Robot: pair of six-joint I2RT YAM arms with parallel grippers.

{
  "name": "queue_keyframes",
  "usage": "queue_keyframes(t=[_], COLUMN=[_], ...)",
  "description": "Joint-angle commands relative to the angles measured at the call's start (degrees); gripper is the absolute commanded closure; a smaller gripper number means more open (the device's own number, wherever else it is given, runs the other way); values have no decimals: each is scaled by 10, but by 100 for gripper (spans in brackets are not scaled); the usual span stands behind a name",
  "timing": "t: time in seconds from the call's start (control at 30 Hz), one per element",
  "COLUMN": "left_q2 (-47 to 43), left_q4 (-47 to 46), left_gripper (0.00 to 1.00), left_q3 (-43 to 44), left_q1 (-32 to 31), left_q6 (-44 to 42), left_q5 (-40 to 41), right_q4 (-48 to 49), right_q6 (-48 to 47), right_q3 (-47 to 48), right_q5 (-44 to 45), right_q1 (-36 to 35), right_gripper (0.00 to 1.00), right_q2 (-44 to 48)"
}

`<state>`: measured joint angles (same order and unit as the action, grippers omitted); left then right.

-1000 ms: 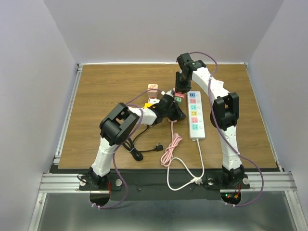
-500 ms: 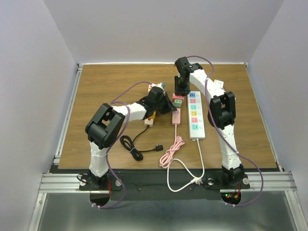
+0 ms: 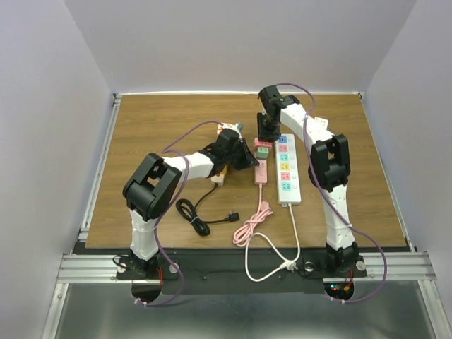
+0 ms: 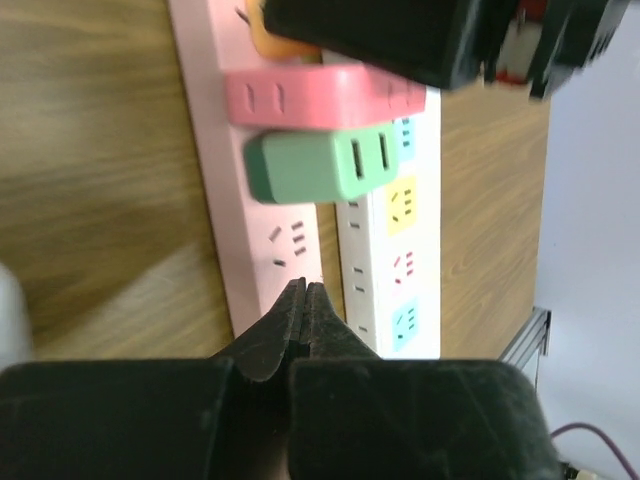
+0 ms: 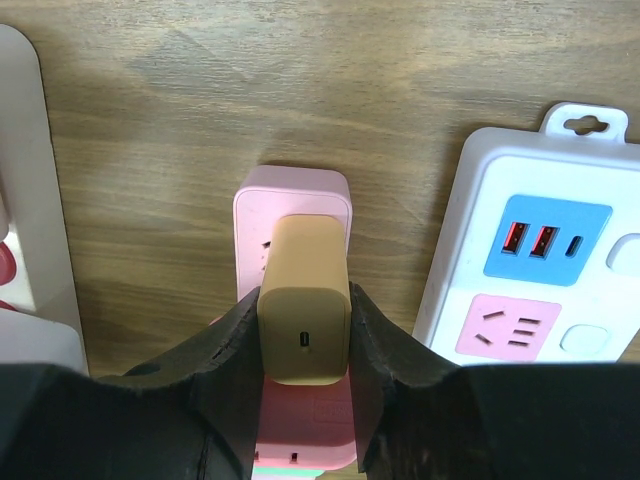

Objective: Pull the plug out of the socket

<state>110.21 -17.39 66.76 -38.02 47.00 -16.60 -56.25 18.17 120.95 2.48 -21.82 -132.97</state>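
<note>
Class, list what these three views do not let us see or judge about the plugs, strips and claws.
Right wrist view: pins of the tan plug, hidden under its body; seated in the pink strip or lifted, cannot tell.
Top view: the tan plug, hidden beneath the right arm.
Left wrist view: dark shape at the top edge, blurred and cut off.
Left wrist view: whether the left claw touches the strip; its tips cover the spot.
</note>
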Motion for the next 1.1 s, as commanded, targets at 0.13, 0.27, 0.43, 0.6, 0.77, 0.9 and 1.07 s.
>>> queue_keyframes(t=[0.13,0.27,0.43,0.6,0.77,0.9,1.07], left_q2=[24,63,91,110,118,132,149], left_q4=[23,93,140,156,154,150,150], left_gripper=[100,100,100,100,100,100,100], left_q3=[47,87,110,115,97,76,62], left_q1=[-30,-36,-36,-35,-35,-40,-52], left_q6=[-24,-30,-43,-55,-59,-53,-55], left_q5=[14,50,122,138,137,133,130], right_q4=[-60,-59,-60,-57,-36,-34,-35], right_q6=[-10,-2,2,5,9,26,58], right_q3=[-24,-33,-58,-139,-199,-176,-100], right_q5=[-11,-13,-9,10,10,2,18], right_q1=[-4,-8,-10,-10,-9,-9,-10], right_gripper=[100,100,100,100,100,100,100], right_q2=[5,17,56,114,151,152,165])
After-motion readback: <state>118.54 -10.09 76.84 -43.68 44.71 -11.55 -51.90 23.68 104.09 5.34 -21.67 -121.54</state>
